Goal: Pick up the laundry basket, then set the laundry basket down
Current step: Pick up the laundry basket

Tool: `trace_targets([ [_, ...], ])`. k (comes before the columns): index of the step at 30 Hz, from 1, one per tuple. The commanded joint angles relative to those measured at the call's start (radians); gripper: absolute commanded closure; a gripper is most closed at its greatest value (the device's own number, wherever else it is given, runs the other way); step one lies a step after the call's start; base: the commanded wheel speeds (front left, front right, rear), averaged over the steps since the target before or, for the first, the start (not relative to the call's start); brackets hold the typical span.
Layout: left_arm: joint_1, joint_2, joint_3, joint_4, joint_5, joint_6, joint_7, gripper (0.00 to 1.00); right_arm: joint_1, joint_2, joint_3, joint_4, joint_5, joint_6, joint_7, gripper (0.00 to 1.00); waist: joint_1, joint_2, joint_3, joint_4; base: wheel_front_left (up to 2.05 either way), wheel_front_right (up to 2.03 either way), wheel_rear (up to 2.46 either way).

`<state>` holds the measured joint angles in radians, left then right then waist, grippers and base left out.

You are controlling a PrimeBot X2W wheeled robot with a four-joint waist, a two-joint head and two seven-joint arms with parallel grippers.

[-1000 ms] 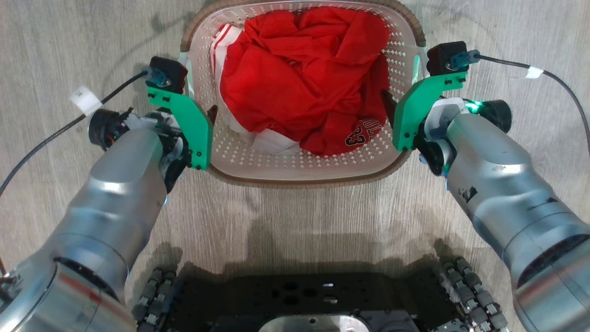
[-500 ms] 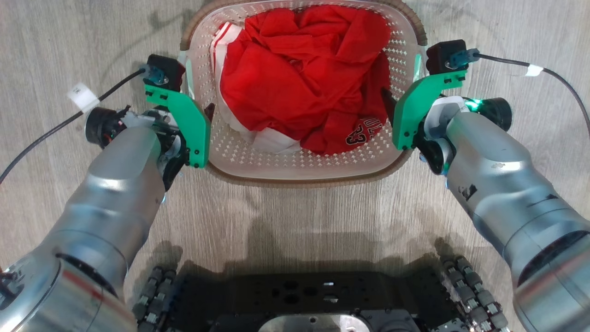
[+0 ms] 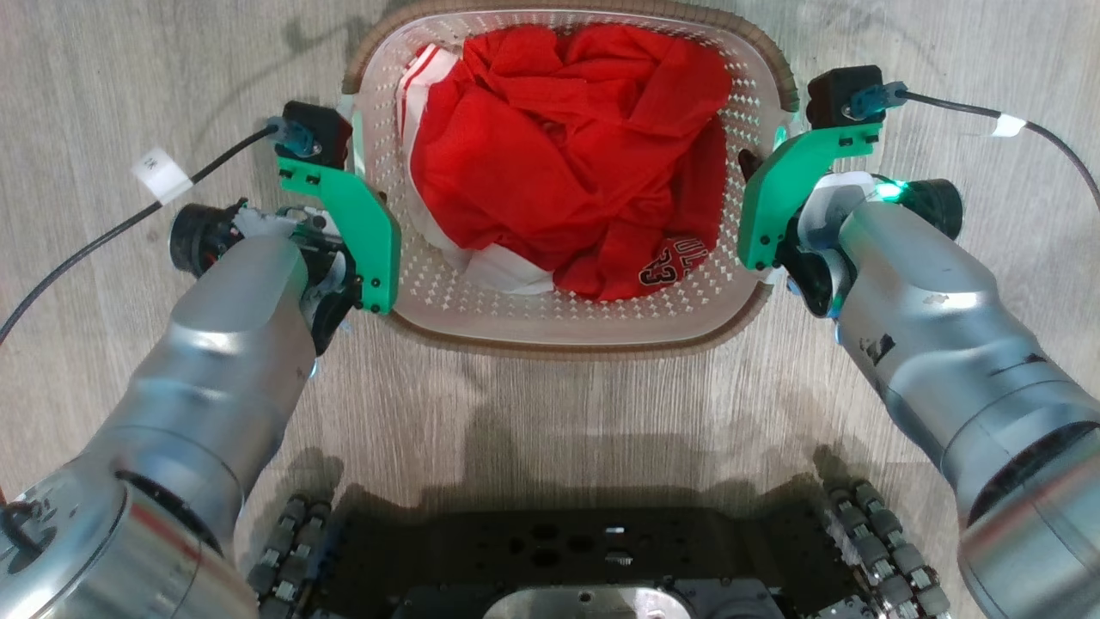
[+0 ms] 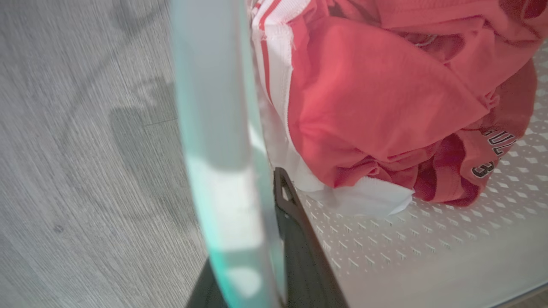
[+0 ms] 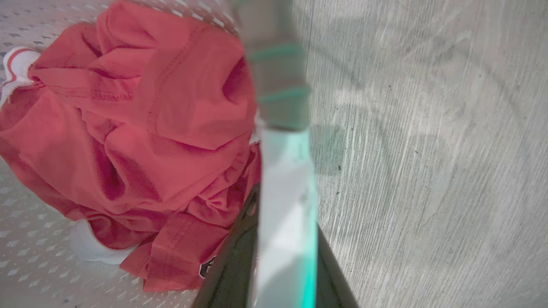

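The laundry basket (image 3: 516,314) is right in front of the robot, over the gray wood floor (image 3: 550,413), between the two arms. I cannot tell if its bottom touches the floor or is a bit above it. The basket is white with lots of little holes, and it has a brown rim. Inside it is a heap of red clothes (image 3: 567,163) with some white parts and black letters. The left gripper (image 3: 363,206) is at the left side of the basket. It is squeezed narrow on the left handle (image 4: 218,149). In the left wrist view one dark finger (image 4: 299,239) is inside the basket, pressed against the pale handle, and the other one peeks out on the floor side. The right gripper (image 3: 767,159) is at the right side and does the same thing. In the right wrist view the right handle (image 5: 284,205) runs up the middle, with a dark finger (image 5: 233,265) tight on each side of it. A green plate (image 3: 369,232) sits on each wrist. The robot's black base (image 3: 584,550) is at the bottom of the head view, apart from the basket.
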<state>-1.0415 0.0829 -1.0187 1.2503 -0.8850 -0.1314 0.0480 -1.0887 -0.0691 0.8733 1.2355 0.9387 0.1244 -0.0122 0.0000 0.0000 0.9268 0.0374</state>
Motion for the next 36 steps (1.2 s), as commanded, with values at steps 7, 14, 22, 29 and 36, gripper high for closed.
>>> trace_targets([
  [7,0.022,0.028,-0.032,-0.025,-0.038,0.001,0.037,1.0,0.025,0.019,0.048,0.008,0.002,0.006,-0.004,1.0,0.0,0.0,-0.016,0.002,0.0,0.0,0.0],
  [14,0.041,0.033,-0.077,-0.058,-0.071,0.001,0.074,1.0,0.018,0.019,0.08,0.017,-0.004,0.006,0.028,1.0,0.0,0.0,-0.053,0.002,0.0,0.0,0.0],
  [22,0.071,0.043,-0.135,-0.085,-0.133,0.001,0.126,1.0,0.033,0.019,0.129,0.02,-0.005,0.006,0.115,1.0,0.0,0.0,-0.16,0.004,0.0,0.0,0.0],
  [29,0.109,0.047,-0.167,-0.104,-0.194,0.001,0.179,1.0,0.085,0.019,0.154,0.013,0.016,0.006,0.165,1.0,0.0,0.0,-0.286,0.011,0.0,0.0,0.0],
  [36,0.194,0.051,-0.203,-0.109,-0.233,0.001,0.215,1.0,0.192,0.019,0.183,-0.014,0.055,0.006,0.219,1.0,0.0,0.0,-0.466,0.015,0.0,0.0,0.0],
])
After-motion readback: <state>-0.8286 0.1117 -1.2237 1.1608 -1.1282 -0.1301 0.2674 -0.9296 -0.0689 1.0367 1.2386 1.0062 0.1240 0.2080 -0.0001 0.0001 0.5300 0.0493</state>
